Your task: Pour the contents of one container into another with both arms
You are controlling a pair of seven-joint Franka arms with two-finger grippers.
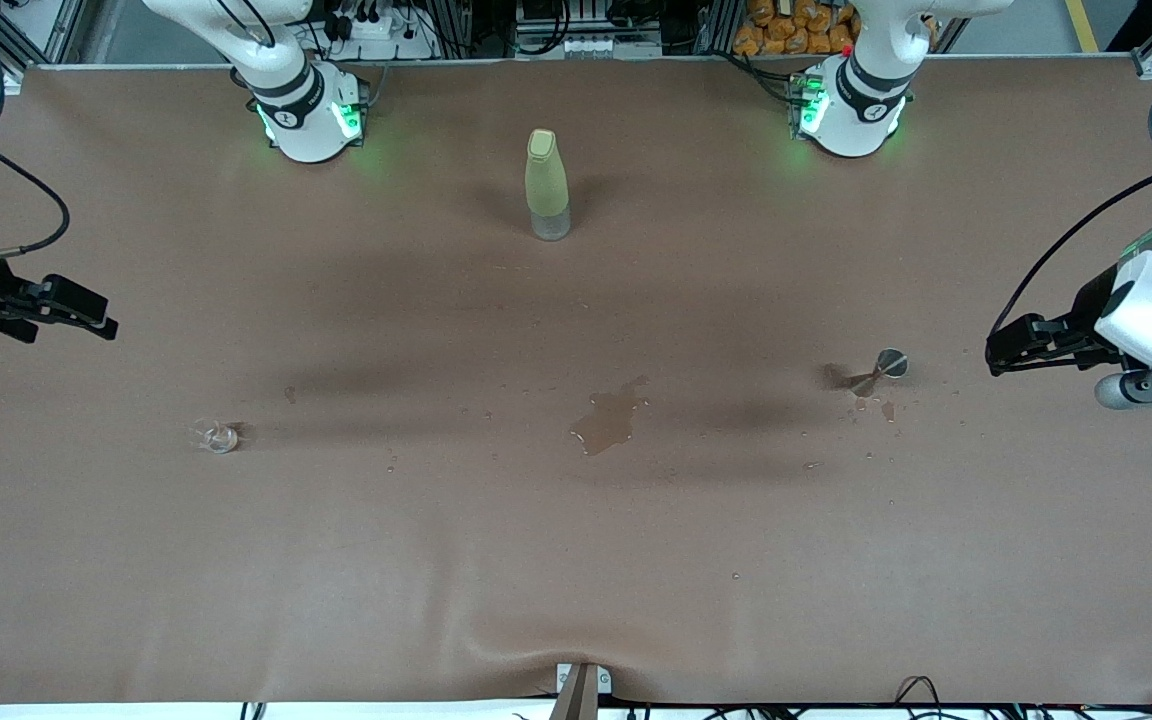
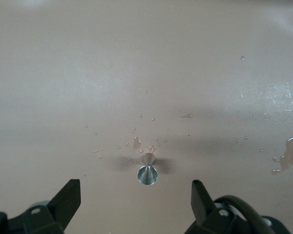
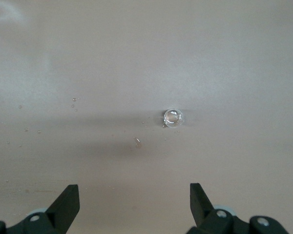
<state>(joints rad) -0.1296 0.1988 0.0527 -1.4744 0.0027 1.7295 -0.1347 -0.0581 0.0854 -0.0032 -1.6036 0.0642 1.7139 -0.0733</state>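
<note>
The table (image 1: pixel 576 560) is covered with one brown sheet, and both arms wait at its two ends, high above it. Near the middle of the sheet lies one larger puddle (image 1: pixel 611 420), with small drops scattered around it. One tall yellow-green bottle (image 1: pixel 547 185) stands upright between the two bases, farther from the front camera than everything else on the table.

The left gripper (image 1: pixel 994 358) hangs over the left arm's end of the table, its fingers spread wide with nothing between them. The right gripper (image 1: pixel 108 325) hangs over the right arm's end, also fully open and empty.

There is one metal cup (image 1: pixel 891 362). It stands on the sheet toward the left arm's end, near the left gripper, rim up, with drops around it. In the left wrist view the metal cup (image 2: pixel 147 174) sits between the two open fingers (image 2: pixel 68 200) but lower, on the table.

There is one clear cup (image 1: pixel 219 436). It stands toward the right arm's end, a little nearer to the front camera than the metal cup. In the right wrist view the clear cup (image 3: pixel 173 118) is ahead of the fingers (image 3: pixel 67 201) and off the midline, toward one finger.

So each arm has its own cup on its own side. I think the right gripper must come down and shift sideways to the clear cup, while the left needs mostly to descend. The two cups are well apart.
</note>
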